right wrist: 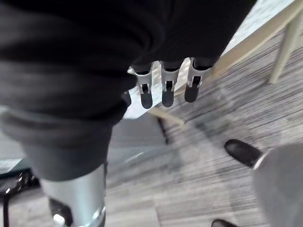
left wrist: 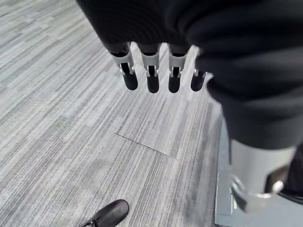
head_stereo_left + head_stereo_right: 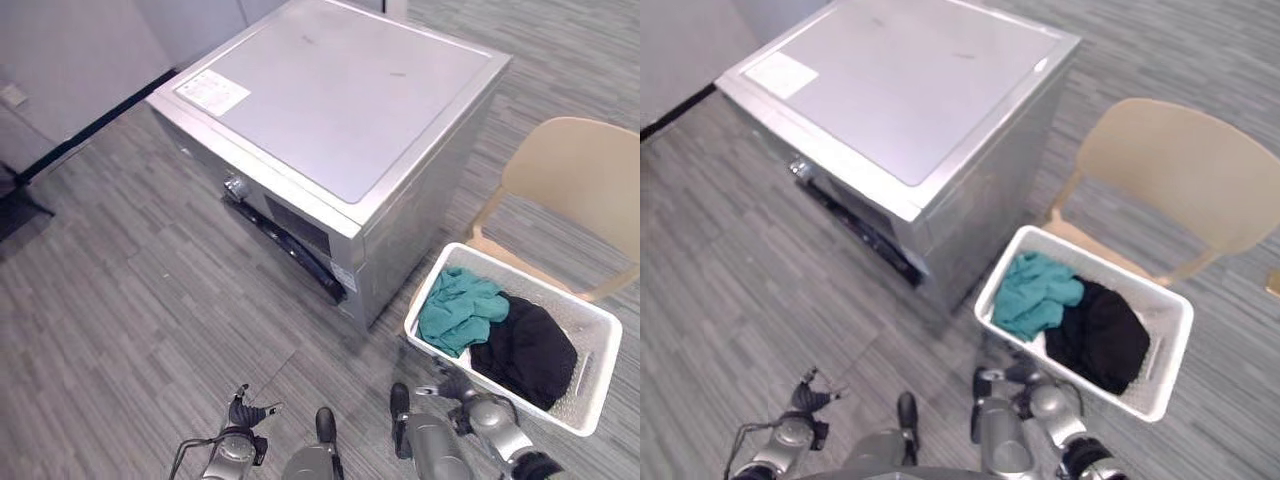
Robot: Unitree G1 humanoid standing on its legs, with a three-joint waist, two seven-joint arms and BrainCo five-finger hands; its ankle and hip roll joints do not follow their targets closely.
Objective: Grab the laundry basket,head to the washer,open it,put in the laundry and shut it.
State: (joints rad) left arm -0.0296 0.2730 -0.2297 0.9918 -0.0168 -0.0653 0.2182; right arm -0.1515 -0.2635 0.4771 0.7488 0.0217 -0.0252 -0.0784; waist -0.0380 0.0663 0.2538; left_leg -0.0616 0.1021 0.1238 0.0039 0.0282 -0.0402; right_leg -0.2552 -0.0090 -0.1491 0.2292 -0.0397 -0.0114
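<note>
A white laundry basket (image 3: 593,345) stands on a beige chair against the right side of the silver washer (image 3: 330,100). In it lie a teal cloth (image 3: 458,308) and a black cloth (image 3: 525,350). The washer's front, with a knob (image 3: 236,185) and a dark door (image 3: 290,245), faces the left. My right hand (image 1: 163,92) hangs open by the basket's near corner, holding nothing. Over bare floor in front of the washer, my left hand (image 2: 151,78) is also open and holds nothing; it shows low down as left hand (image 3: 243,410).
A beige chair (image 3: 585,180) stands under the basket, and one chair leg (image 1: 289,42) shows past my right fingers. Grey striped carpet (image 3: 120,300) spreads before the washer. A dark skirting (image 3: 90,135) runs along the wall at the far left.
</note>
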